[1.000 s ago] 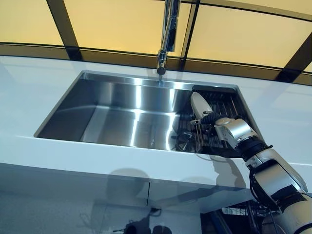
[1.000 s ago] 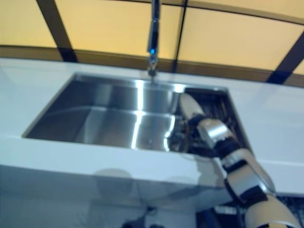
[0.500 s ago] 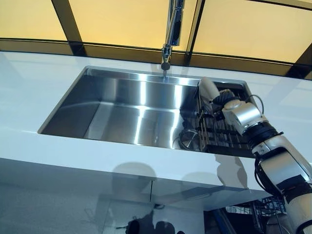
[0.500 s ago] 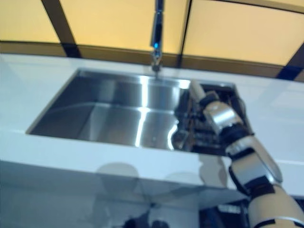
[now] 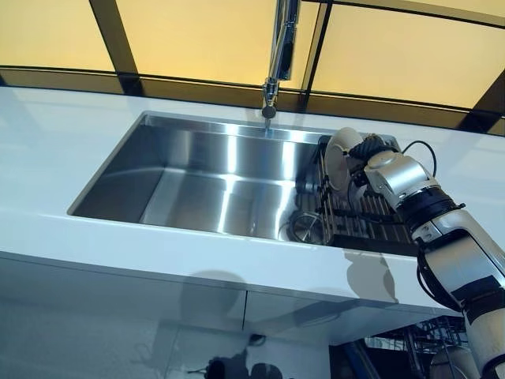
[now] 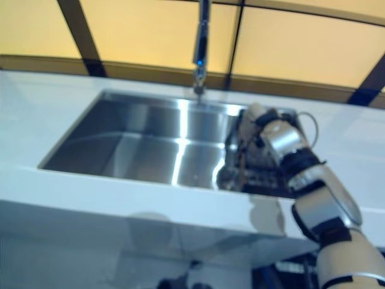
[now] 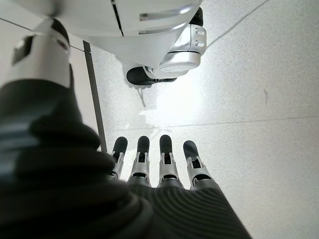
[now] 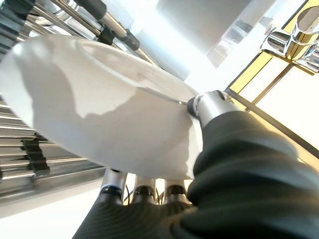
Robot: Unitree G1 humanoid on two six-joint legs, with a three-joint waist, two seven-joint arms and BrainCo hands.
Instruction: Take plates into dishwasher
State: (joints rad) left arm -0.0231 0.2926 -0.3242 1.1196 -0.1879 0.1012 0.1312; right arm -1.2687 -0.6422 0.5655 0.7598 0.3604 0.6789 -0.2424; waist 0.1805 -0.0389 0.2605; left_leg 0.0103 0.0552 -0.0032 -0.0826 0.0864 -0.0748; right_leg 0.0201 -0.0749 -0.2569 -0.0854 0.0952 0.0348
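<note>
A white plate [image 5: 340,157] is held on edge in the dark dish rack [image 5: 364,221] at the right end of the steel sink [image 5: 197,181]. My right hand [image 5: 379,164] is shut on the plate. In the right wrist view the thumb [image 8: 208,106] presses its rim and the fingers [image 8: 142,191] lie under it, with the plate [image 8: 99,109] filling the view over the rack bars [image 8: 30,149]. My left hand [image 7: 162,167] hangs over the floor with straight fingers and holds nothing.
A tall faucet [image 5: 278,55] stands behind the sink's middle. A round metal strainer [image 5: 304,227] lies in the sink beside the rack. White counter [image 5: 158,253] surrounds the sink. A wire basket [image 5: 430,351] shows below the counter at the lower right.
My right hand has closed on the plate in the rack's slots. The camera has shifted slightly.
</note>
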